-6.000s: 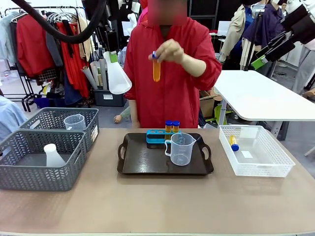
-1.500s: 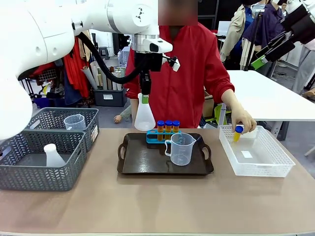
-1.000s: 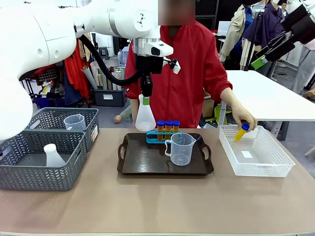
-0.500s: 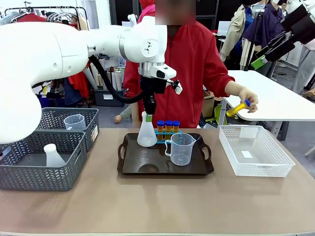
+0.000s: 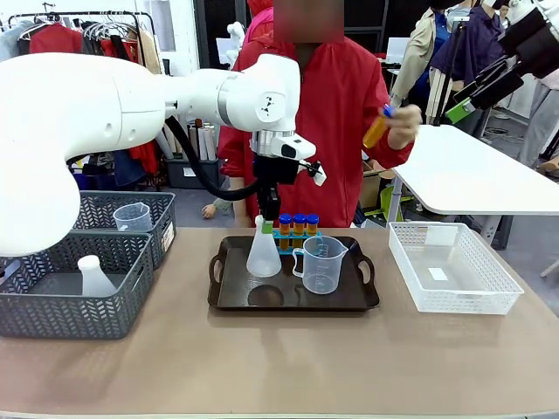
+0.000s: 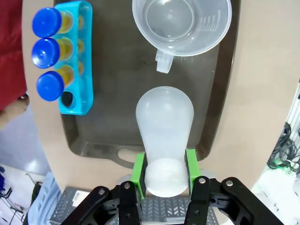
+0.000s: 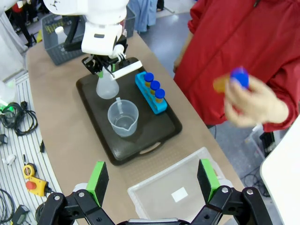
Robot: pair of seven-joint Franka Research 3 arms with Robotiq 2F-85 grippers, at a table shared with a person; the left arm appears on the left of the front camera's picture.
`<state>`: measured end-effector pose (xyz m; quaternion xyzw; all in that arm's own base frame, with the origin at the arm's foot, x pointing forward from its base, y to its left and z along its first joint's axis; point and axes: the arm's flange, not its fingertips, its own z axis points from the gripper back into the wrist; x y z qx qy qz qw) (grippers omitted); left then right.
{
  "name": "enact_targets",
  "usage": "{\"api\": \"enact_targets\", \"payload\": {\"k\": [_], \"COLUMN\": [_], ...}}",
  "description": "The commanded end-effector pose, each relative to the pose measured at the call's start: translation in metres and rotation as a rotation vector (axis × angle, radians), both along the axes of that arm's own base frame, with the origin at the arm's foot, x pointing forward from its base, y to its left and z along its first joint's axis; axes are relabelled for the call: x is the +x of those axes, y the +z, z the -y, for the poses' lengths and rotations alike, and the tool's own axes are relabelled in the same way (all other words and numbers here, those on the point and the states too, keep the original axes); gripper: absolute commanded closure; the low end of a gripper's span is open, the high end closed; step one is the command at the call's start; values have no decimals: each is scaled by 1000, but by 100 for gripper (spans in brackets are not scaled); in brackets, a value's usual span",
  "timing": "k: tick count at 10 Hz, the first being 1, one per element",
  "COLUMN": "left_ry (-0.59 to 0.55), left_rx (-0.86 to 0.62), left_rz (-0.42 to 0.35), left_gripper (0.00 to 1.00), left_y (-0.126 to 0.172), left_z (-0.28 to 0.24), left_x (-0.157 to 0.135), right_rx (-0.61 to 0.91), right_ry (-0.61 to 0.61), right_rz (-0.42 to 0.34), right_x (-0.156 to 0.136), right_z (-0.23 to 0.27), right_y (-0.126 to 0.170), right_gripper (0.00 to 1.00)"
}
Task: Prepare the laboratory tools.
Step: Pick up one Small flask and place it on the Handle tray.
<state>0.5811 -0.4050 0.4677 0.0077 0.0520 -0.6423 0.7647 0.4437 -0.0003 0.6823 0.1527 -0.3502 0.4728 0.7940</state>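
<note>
**Flask going down on the tray, with little room to spare**

Nearest the robot, the bare table is lying free in front of the dark tray. On the tray, the left gripper is clenching its green pads on the neck of the white conical flask, which is hanging upright with its base at or just above the tray floor; whether it is already resting there cannot be told. If the pads are letting go while the base is off the surface or tilted, the light flask is likely tipping over. Just beside it, the clear measuring beaker is standing with its handle turned toward the flask, so a sideways drift is risking a knock. Behind both, the blue rack is holding three blue-capped tubes with one hole open, near enough that the gripper's body may be brushing the caps on the way up.

To the left, a second flask and a second beaker are waiting in the grey baskets. To the right, the white basket is sitting apart.

Farther off, the person's hand is carrying another tube above the table, seemingly for that open hole; a hand and a rising arm could be meeting over the rack. The right gripper is hanging high, jaws spread wide
</note>
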Motion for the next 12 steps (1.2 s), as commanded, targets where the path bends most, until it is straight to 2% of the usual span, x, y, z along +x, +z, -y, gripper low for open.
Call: {"api": "enact_targets", "payload": {"k": [1, 3, 5, 7, 12], "left_ry": [21, 18, 24, 18, 40], "left_rx": [6, -10, -10, -9, -7], "left_rz": [2, -2, 16, 1, 15], "left_gripper": [100, 100, 100, 100, 5], "left_y": [-13, -27, -30, -36, -32], "left_z": [-8, -5, -4, -1, -8], "left_x": [-4, -2, -4, -3, -3], "right_rx": [9, 9, 9, 9, 9], "right_ry": [8, 8, 8, 8, 8], "right_rz": [1, 1, 1, 1, 1], "right_x": [0, 0, 0, 0, 0], "right_z": [0, 0, 0, 0, 0], "right_y": [1, 1, 1, 1, 1], "right_gripper": [0, 0, 0, 0, 0]}}
